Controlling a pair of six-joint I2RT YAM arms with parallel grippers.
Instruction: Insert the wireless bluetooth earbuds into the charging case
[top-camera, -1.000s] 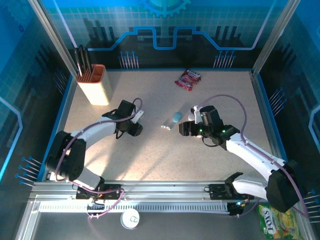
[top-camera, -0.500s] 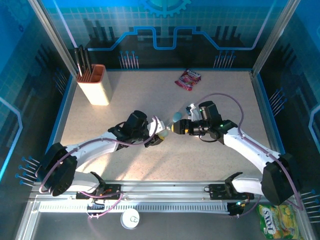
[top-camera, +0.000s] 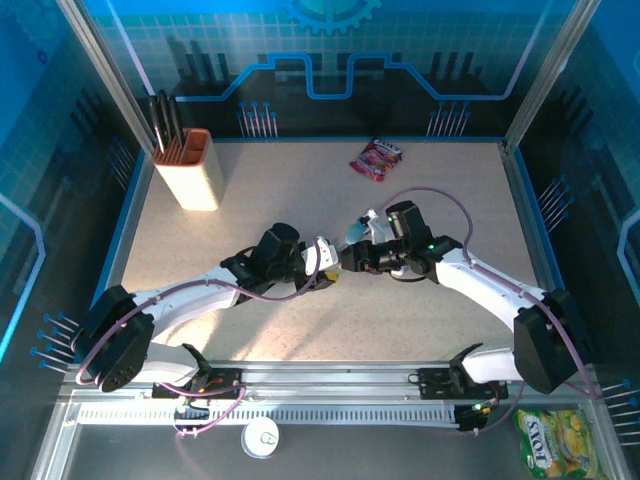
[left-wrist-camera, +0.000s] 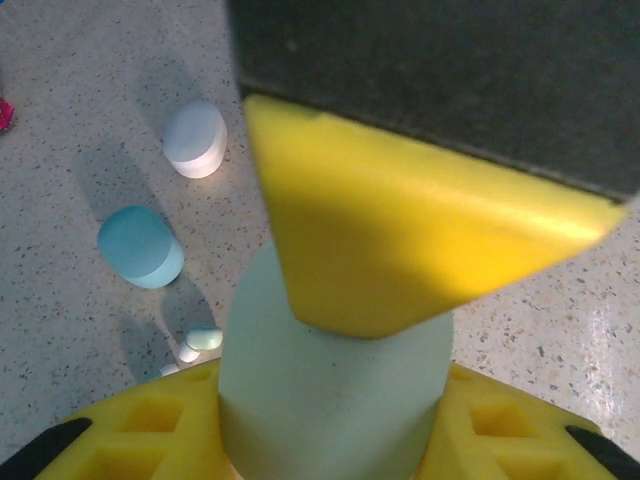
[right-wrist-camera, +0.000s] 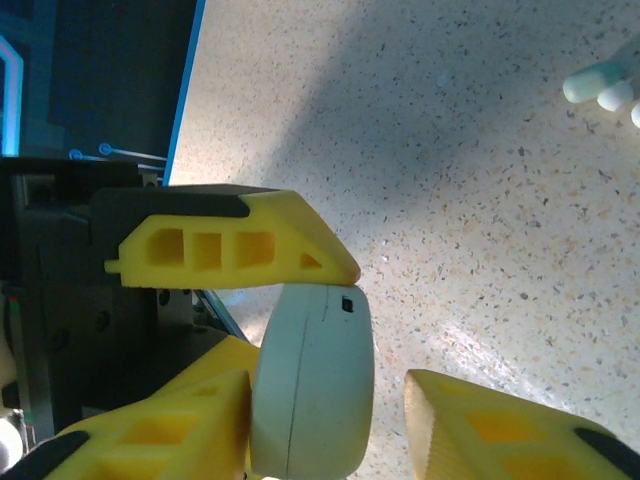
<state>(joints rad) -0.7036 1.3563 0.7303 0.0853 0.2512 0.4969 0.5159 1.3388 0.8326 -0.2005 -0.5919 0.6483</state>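
Left jaws clench the charging case (left-wrist-camera: 335, 400), right jaws closing around it, earbuds (left-wrist-camera: 200, 342) near.

From above, the desk (top-camera: 450, 200) is unevenly bright while the blue walls (top-camera: 40, 150) around it are dim, and soft shadows lie across its middle. In the left wrist view the near yellow fingers (left-wrist-camera: 400, 240) are blurred, and glare whitens the lower right. In the right wrist view a broad shadow crosses the upper centre, and the upper right corner is soft
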